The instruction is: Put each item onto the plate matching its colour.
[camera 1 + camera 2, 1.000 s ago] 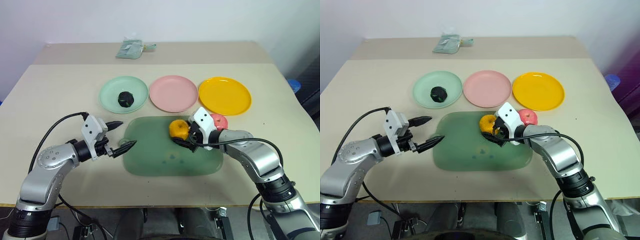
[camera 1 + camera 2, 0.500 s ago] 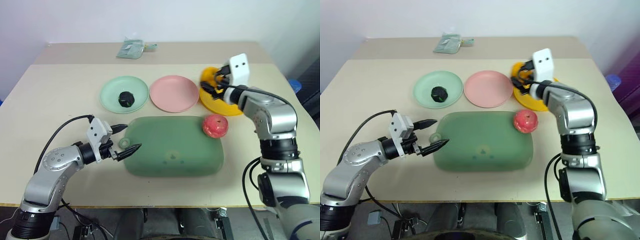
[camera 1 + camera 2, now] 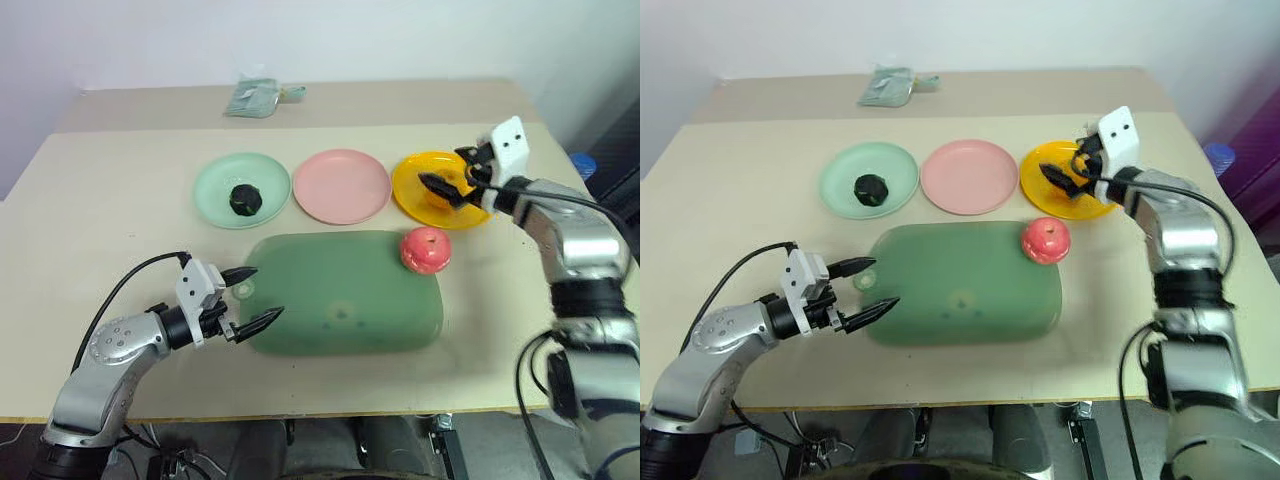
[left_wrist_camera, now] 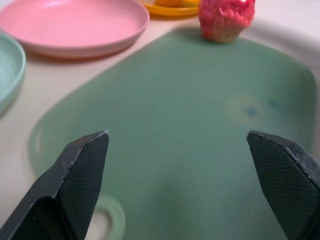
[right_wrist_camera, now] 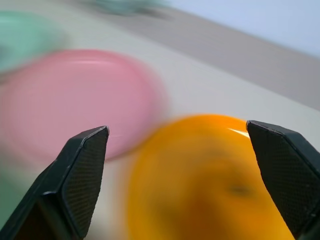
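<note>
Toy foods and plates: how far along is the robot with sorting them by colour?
Done: the dark green ball lies on the mint green plate. In hand: the open right gripper hovers over the yellow plate, where the tangerine seems to sit. Left: the pink-red apple, at the green board's edge, belongs on the bare pink plate.

1. We see three round plastic plates in a row across the beige table (image 3: 100, 220): mint green plate (image 3: 210, 185) left, pink plate (image 3: 341, 186) middle, yellow plate (image 3: 415, 200) right.
2. The dark green bumpy ball (image 3: 243, 198) lies on the mint plate.
3. The big green rounded board (image 3: 340, 295) lies before the plates.
4. The pink-red toy apple (image 3: 426, 249) sits at the board's far right corner.
5. The small grey-green packet (image 3: 250, 98) lies behind the plates.
</note>
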You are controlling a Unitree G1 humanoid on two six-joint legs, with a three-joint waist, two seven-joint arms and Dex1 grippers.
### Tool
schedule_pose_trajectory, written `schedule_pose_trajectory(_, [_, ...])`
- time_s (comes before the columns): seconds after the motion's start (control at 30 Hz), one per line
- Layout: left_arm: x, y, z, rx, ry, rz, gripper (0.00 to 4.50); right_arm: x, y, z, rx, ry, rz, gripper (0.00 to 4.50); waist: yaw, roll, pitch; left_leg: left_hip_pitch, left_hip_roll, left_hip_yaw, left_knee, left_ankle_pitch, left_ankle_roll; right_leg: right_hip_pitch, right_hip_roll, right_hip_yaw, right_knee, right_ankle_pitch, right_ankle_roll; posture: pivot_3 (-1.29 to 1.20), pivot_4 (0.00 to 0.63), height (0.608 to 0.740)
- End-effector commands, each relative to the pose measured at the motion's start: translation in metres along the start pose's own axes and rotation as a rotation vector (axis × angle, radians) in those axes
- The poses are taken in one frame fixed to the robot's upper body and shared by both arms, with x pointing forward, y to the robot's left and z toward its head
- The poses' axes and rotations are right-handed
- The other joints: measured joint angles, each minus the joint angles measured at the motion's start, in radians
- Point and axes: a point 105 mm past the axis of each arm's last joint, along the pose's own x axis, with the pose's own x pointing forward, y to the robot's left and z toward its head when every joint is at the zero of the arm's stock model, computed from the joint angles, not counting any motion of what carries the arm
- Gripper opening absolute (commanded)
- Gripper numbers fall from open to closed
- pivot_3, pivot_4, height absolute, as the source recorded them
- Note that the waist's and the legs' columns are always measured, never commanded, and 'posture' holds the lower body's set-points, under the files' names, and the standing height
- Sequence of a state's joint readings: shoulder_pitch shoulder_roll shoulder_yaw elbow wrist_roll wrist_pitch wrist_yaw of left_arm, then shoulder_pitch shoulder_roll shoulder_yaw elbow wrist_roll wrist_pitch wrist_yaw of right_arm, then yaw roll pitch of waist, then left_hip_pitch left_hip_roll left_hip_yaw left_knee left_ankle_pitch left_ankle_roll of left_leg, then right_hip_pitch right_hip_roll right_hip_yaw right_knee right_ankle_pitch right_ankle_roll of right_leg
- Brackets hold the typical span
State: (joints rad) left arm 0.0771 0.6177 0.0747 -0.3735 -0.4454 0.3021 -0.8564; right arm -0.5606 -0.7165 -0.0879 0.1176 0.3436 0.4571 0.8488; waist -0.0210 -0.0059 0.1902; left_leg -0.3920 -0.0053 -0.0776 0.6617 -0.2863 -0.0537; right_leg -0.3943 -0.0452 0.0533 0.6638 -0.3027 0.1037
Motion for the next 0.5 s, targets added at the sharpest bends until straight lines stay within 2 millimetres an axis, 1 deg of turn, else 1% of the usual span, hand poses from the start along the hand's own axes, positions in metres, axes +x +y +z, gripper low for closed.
schedule_pose_trajectory(0.03, [-0.002, 0.004, 0.002, 0.039, -0.022, -0.011, 4.5, -0.02, 0.028, -0.004, -0.036, 0.035, 0.142, 4.48, 0.004, 0.0, 0.0, 0.0, 0.0, 0.0, 0.001, 0.0, 0.0, 0.0, 0.0, 0.0, 0.0, 0.0, 0.0, 0.0, 0.15, 0.74])
schedule_pose_trajectory(0.1, [0.0, 0.007, 0.0, 0.045, -0.021, -0.022, 4.5, -0.024, 0.039, -0.023, 0.001, 0.094, 0.17, 4.48, 0.005, 0.0, 0.0, 0.001, 0.0, 0.001, 0.001, 0.0, 0.0, 0.001, 0.0, 0.0, 0.001, 0.0, 0.0, 0.0, 0.15, 0.74])
schedule_pose_trajectory(0.2, [0.003, 0.008, -0.002, 0.053, -0.023, -0.034, 4.5, -0.023, 0.048, -0.037, 0.026, 0.137, 0.193, 4.48, 0.0, 0.0, 0.0, 0.003, 0.0, 0.0, 0.001, 0.0, 0.0, 0.002, 0.001, 0.0, 0.001, 0.0, 0.0, 0.0, 0.15, 0.74])
schedule_pose_trajectory(0.27, [0.003, 0.008, -0.002, 0.058, -0.026, -0.039, 4.5, -0.019, 0.05, -0.046, 0.04, 0.166, 0.18, 4.48, 0.001, 0.0, 0.0, 0.003, 0.0, 0.0, 0.001, 0.0, 0.0, 0.002, 0.001, 0.0, 0.001, 0.0, 0.0, 0.0, 0.15, 0.74])
schedule_pose_trajectory(0.33, [0.003, 0.008, -0.002, 0.062, -0.027, -0.037, 4.5, -0.015, 0.047, -0.043, 0.05, 0.146, 0.157, 3.96, 0.002, 0.0, -0.001, 0.002, 0.0, 0.0, 0.001, 0.0, 0.0, 0.002, 0.001, 0.0, 0.001, 0.0, 0.0, 0.0, 0.15, 0.74])
schedule_pose_trajectory(0.4, [0.002, 0.008, -0.002, 0.064, -0.022, -0.031, 4.5, -0.013, 0.047, -0.034, 0.057, 0.106, 0.151, 3.4, 0.003, 0.0, -0.001, 0.002, 0.0, 0.0, 0.001, 0.0, 0.0, 0.002, 0.0, 0.0, 0.001, 0.0, 0.0, 0.0, 0.15, 0.74])
schedule_pose_trajectory(0.5, [0.0, 0.006, 0.0, 0.067, -0.015, -0.02, 4.5, -0.008, 0.048, -0.018, 0.045, 0.042, 0.15, 3.32, 0.003, 0.0, -0.001, 0.002, 0.0, 0.0, 0.001, 0.0, 0.0, 0.002, 0.0, 0.0, 0.001, 0.0, 0.0, 0.0, 0.15, 0.74])
